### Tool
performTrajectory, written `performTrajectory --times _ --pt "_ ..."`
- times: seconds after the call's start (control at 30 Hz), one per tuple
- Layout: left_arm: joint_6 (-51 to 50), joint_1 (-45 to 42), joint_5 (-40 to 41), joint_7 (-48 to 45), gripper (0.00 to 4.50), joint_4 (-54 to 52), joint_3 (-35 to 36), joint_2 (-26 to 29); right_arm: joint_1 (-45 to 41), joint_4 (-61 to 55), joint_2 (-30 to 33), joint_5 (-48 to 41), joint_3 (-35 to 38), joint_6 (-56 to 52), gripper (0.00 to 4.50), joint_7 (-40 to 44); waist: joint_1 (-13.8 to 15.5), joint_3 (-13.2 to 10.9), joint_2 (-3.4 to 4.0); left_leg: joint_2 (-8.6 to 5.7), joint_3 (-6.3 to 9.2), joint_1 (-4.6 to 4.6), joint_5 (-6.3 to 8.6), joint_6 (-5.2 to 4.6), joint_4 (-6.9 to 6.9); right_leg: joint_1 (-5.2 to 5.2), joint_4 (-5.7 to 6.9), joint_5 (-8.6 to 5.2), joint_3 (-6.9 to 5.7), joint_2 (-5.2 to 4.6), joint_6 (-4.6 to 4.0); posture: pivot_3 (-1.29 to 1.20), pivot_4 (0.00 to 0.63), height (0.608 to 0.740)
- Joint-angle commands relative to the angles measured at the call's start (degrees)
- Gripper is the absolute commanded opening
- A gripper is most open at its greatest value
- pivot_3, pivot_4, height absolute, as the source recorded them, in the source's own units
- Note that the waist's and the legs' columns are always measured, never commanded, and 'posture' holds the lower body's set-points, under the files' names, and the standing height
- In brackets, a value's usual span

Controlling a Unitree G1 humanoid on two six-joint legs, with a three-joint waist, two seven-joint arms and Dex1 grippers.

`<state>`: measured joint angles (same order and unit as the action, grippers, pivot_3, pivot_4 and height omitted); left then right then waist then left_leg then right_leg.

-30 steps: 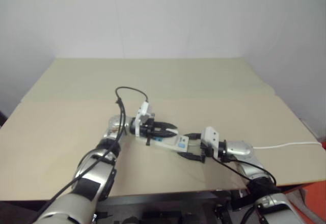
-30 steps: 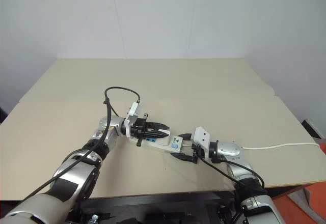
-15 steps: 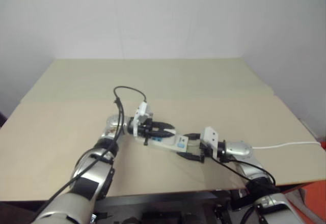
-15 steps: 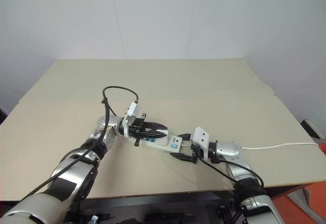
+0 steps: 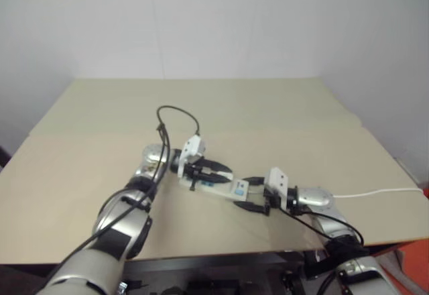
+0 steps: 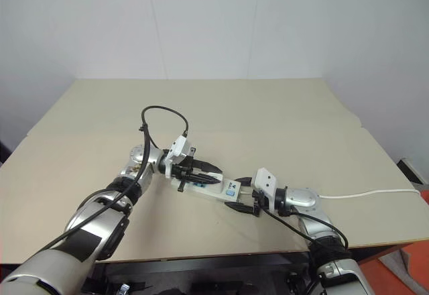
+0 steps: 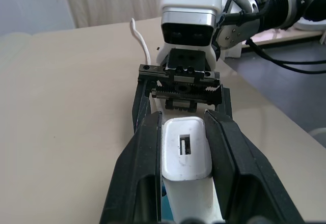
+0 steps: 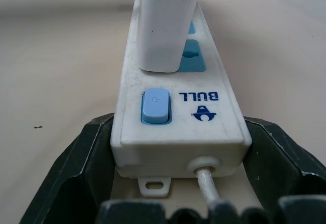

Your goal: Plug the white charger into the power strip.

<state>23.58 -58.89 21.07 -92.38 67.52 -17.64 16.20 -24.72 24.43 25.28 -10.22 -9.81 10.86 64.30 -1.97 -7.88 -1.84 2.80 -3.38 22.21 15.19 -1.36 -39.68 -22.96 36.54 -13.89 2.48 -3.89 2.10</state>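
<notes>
A broad tan table (image 6: pixel 268 107) is filling the room's middle, its far edge lying against a plain white wall (image 6: pixel 201 20). An orange-red patch of floor (image 6: pixel 402 258) is showing past the table's near right corner.

Even soft light; faint shadows; head views slightly hazy

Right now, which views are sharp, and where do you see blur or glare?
Left wrist view: charger sharp, background arm soft, faint sheen on the table. Right wrist view: strip crisp near its switch, the far end blurred. Eye views: even, soft light, no glare.
</notes>
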Motion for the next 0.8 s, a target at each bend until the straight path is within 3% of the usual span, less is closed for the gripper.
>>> performTrajectory --times 0.03,0.4,0.57,0.8 --pt "0.0 0.7 -5.2 -0.1 0.98 4.5 -2.1 1.6 2.4 -1.9 0.6 0.9 -3.4 0.0 3.45 4.8 0.1 0.0 0.00 0.00 0.00 0.00 0.00 0.00 0.00 0.00 0.00 0.00 0.00 0.00 0.00 0.00 0.150 0.740" --pt "2.3 1.4 -8.8 -0.1 0.98 5.9 -2.1 1.3 2.8 -2.8 0.7 0.6 -3.4 -0.2 3.45 4.6 0.5 0.2 0.06 0.01 0.01 -0.29 0.10 -0.15 0.09 0.42 -0.33 0.00 -0.06 0.01 0.00 0.00 0.150 0.740" --pt "1.3 1.4 -7.6 -0.1 0.98 5.9 1.1 1.1 2.6 -2.4 0.4 0.8 -3.5 0.0 3.45 4.5 0.5 0.2 0.06 0.01 0.01 -0.37 0.12 -0.18 0.13 0.50 -0.38 0.00 -0.06 0.01 0.00 0.00 0.150 0.740" --pt "1.0 1.2 -7.6 -0.1 3.20 5.8 5.3 0.3 2.3 -1.9 -0.1 1.1 -3.4 0.1 3.45 4.3 -0.1 0.1 0.04 0.03 0.04 -0.05 0.12 -0.18 0.20 0.13 -0.34 0.00 -0.05 0.05 -0.01 0.00 0.150 0.740"
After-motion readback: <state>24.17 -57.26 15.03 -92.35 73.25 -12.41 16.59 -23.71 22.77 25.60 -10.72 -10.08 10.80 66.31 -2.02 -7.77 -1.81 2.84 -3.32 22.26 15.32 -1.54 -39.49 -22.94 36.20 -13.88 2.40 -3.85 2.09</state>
